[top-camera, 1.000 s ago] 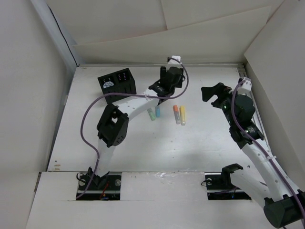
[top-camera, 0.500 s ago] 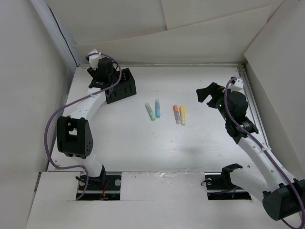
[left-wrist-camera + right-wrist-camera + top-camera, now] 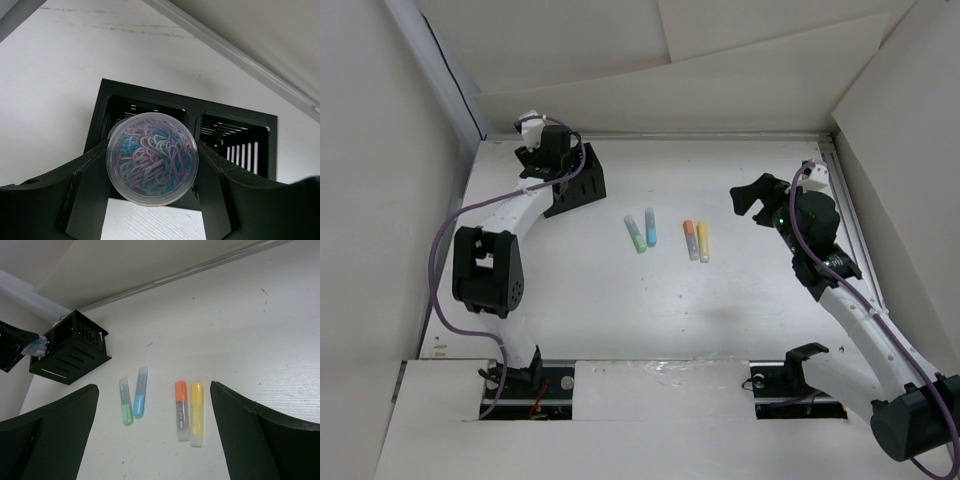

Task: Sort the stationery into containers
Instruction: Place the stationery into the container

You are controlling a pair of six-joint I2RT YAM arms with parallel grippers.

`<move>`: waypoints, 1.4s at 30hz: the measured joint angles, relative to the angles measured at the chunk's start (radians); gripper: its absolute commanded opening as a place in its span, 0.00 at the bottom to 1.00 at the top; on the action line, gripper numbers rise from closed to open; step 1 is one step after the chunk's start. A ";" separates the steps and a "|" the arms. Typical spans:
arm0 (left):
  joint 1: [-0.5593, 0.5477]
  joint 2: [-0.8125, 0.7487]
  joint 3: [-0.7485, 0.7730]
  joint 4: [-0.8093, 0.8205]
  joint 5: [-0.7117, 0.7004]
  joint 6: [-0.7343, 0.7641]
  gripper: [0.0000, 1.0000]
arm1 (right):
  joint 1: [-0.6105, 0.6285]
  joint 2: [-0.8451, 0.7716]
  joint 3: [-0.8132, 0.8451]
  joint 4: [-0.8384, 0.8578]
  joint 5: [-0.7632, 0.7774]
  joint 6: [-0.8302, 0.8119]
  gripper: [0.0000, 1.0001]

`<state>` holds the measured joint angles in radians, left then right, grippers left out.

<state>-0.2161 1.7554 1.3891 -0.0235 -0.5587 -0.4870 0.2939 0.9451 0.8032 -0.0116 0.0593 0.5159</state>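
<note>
On the bench [image 3: 620, 300], at ten o'clock, sits the black organizer [image 3: 584, 182]. Above it the left gripper [image 3: 152, 161] clamps the clear clip-filled cup [image 3: 150, 150], apparently for dropping in. The right gripper [image 3: 757, 198] hangs spread at three o'clock, the markers [image 3: 691, 240] lying central.

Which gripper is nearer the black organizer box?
Left. The left gripper is directly above the organizer box, holding a clear cup; the right gripper is far across the table.

Black organizer [image 3: 70, 347]; green, blue, orange, yellow markers [image 3: 182, 410].
</note>
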 measured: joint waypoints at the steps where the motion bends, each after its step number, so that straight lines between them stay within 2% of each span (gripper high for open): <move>1: 0.000 0.020 0.013 -0.003 -0.004 0.003 0.31 | 0.000 0.000 0.000 0.000 0.000 0.000 0.99; 21: 0.002 0.077 0.060 -0.071 -0.106 0.043 0.29 | 0.003 0.000 0.000 0.002 0.000 -0.003 0.99; 22: 0.002 0.077 0.060 -0.072 -0.109 0.044 0.31 | 0.005 0.000 0.000 0.002 0.000 -0.003 0.99; 25: 0.002 0.077 0.060 -0.072 -0.113 0.046 0.47 | 0.009 0.000 0.000 0.002 0.000 -0.003 0.99; 26: 0.002 0.078 0.060 -0.072 -0.113 0.046 0.59 | 0.009 0.000 0.000 0.002 0.000 -0.003 0.99; 28: 0.002 0.080 0.060 -0.073 -0.111 0.048 0.68 | 0.009 0.000 0.000 0.002 0.000 -0.003 0.99; 32: 0.002 0.080 0.060 -0.073 -0.103 0.048 0.80 | 0.009 0.011 0.000 0.005 -0.002 -0.003 0.99; 34: 0.002 0.080 0.060 -0.072 -0.093 0.047 0.80 | 0.009 0.021 0.000 0.005 -0.008 -0.003 0.98; 36: 0.002 0.075 0.060 -0.072 -0.081 0.044 0.79 | 0.009 0.032 0.000 0.005 -0.011 -0.003 0.92; 37: 0.002 0.068 0.060 -0.074 -0.075 0.043 0.77 | 0.009 0.037 0.000 0.004 -0.016 -0.004 0.78; 39: 0.001 0.036 0.055 -0.069 -0.056 0.035 0.74 | 0.009 0.045 0.000 0.005 -0.028 -0.010 0.56; 40: -0.004 0.010 0.047 -0.063 -0.047 0.032 0.69 | 0.009 0.052 0.001 0.006 -0.036 -0.013 0.34; 42: -0.014 -0.069 0.004 -0.032 -0.031 0.019 0.59 | 0.009 0.073 0.005 0.010 -0.053 -0.016 0.19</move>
<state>-0.2306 1.6859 1.3933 -0.0555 -0.5896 -0.4675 0.3027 1.0183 0.8078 -0.0013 0.0067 0.5003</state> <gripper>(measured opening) 0.663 0.312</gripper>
